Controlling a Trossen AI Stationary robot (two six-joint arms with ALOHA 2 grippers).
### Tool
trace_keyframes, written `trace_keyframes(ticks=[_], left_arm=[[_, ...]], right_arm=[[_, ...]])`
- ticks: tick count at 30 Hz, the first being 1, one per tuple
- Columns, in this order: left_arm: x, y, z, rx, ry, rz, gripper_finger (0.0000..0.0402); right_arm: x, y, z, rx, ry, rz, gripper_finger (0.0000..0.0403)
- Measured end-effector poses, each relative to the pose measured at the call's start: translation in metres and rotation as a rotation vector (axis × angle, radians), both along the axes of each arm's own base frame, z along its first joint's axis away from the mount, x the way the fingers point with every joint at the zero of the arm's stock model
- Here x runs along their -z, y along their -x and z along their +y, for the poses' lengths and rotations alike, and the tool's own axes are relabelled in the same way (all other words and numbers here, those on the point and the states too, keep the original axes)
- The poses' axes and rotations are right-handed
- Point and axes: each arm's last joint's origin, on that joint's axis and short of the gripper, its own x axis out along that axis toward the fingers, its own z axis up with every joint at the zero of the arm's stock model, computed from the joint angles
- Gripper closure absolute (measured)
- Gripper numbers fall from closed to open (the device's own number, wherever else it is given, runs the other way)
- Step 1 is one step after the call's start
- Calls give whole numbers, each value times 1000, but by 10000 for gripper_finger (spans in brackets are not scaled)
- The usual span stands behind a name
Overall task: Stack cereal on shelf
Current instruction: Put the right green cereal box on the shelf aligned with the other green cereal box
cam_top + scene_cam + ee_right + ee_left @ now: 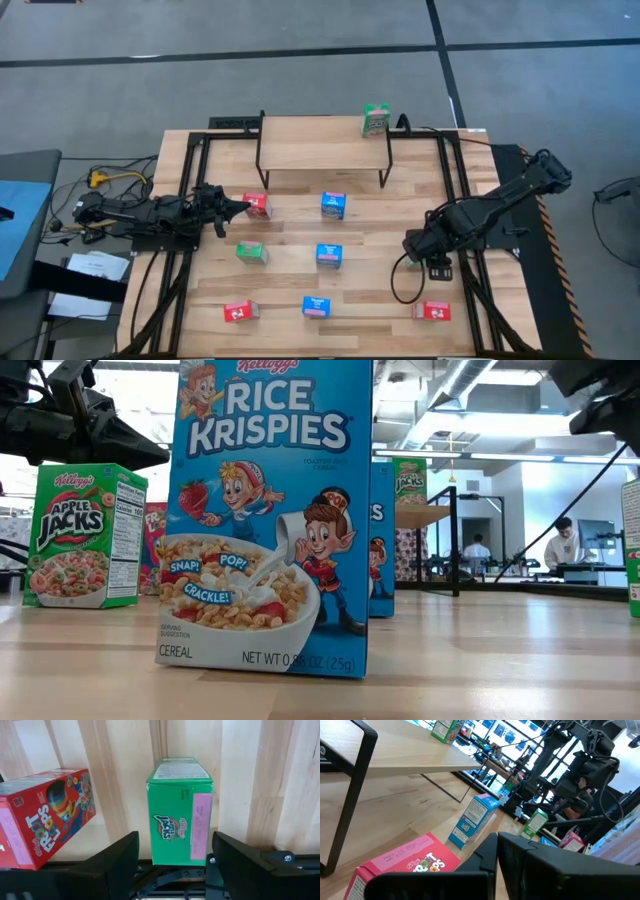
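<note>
One small green cardboard cereal box [375,120] is already standing upright on the low light-wood shelf with thin black legs [310,145], at its right end, at the far side of the slatted wooden desk [290,285]. The other small boxes are standing or lying scattered on the desk in front of the shelf: red, blue and green ones in loose rows.

The right pincer [172,857] is hanging released over a second green cereal box [180,810], its two dark fingers spread wide on either side of the box without touching it. A red cereal box [42,815] is lying just beside that green one. The right arm is reaching in from the desk's right edge, bent low and pointing downward.

The left pincer [238,207] is clenched and holding nothing, with its tip close to another red box [257,205]. Its arm is stretching in low and level from the left.

As a judgement: if the right pincer closes off-centre, it may be tipping the green box or nudging the neighbouring red one, and the clenched left tip may be knocking its red box over.
</note>
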Motion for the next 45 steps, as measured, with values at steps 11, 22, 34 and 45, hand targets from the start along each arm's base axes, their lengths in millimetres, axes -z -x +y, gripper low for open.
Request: trace_keyframes(ticks=[11, 22, 34, 45], left_arm=[[0, 0, 0, 0, 0, 0, 401], [0, 0, 0, 0, 0, 0, 401], [0, 0, 0, 0, 0, 0, 401], [0, 0, 0, 2, 4, -2, 401]], right_arm=[[12, -10, 5, -13, 30, 46, 126], [14, -13, 3, 23, 50, 50, 126], [21, -14, 5, 20, 40, 72, 126], [32, -9, 3, 68, 56, 114, 132]])
